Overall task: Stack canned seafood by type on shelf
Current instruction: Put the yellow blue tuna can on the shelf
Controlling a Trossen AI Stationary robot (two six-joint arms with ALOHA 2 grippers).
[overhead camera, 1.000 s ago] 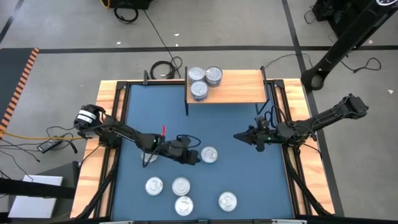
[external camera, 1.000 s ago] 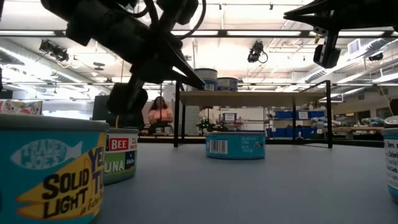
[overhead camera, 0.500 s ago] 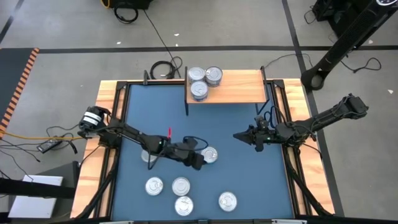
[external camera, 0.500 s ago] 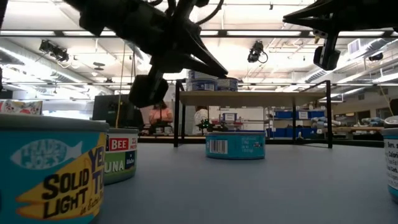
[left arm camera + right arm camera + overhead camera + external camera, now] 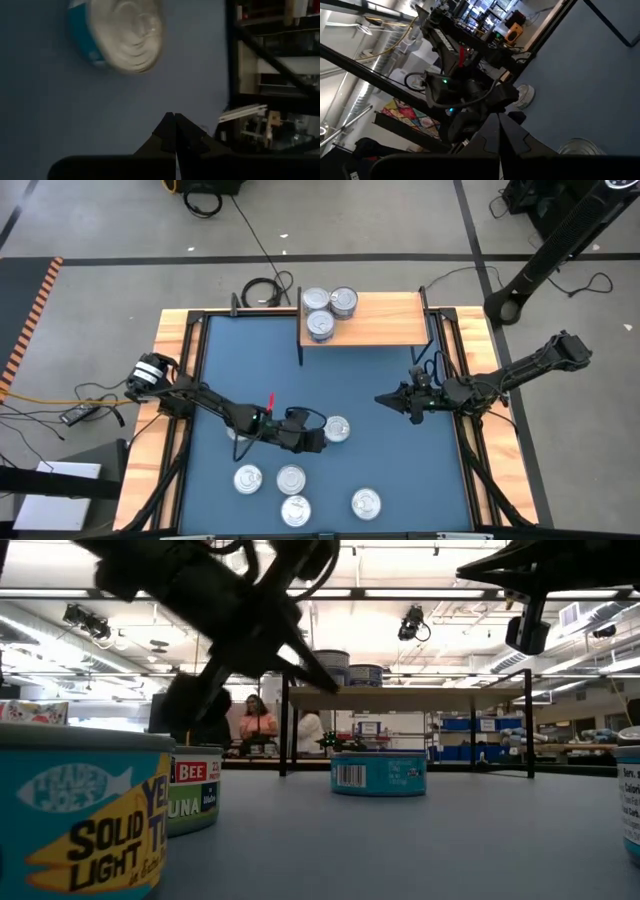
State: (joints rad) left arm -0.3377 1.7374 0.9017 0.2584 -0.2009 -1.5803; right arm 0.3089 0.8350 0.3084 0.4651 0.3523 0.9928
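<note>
Counting from my overhead camera: three tins on the shelf (image 5: 385, 318), clustered at its left end, two (image 5: 314, 300) (image 5: 343, 301) at the back edge and one (image 5: 320, 326) at the front edge, all touching or nearly so. I cannot tell from above whether any sits on another.

On the blue table (image 5: 370, 385) I log six more, one partly under the left arm. One lone tin (image 5: 337, 429) lies near the middle, teal side label visible in the left wrist view (image 5: 120, 35). Four lie toward the near edge: one (image 5: 248, 479) at left, one (image 5: 291, 478) just beside it, one (image 5: 296, 509) nearest the edge, and one (image 5: 366, 502) apart to the right. From the table-level camera I read a teal "Solid Light" label on the closest tin (image 5: 85, 810), a green-and-red tuna label behind it (image 5: 195, 802), and a teal barcode tin (image 5: 379, 773) in front of the shelf legs.

Left gripper (image 5: 318, 436): just beside the lone middle tin, on its left, above the table; fingers (image 5: 170, 135) pressed together, holding nothing.

Right gripper (image 5: 383, 399): hanging over the right half of the table, well apart from every tin; fingers (image 5: 495, 132) together, empty.

Beyond the table, people (image 5: 258, 723) stand in the room.
</note>
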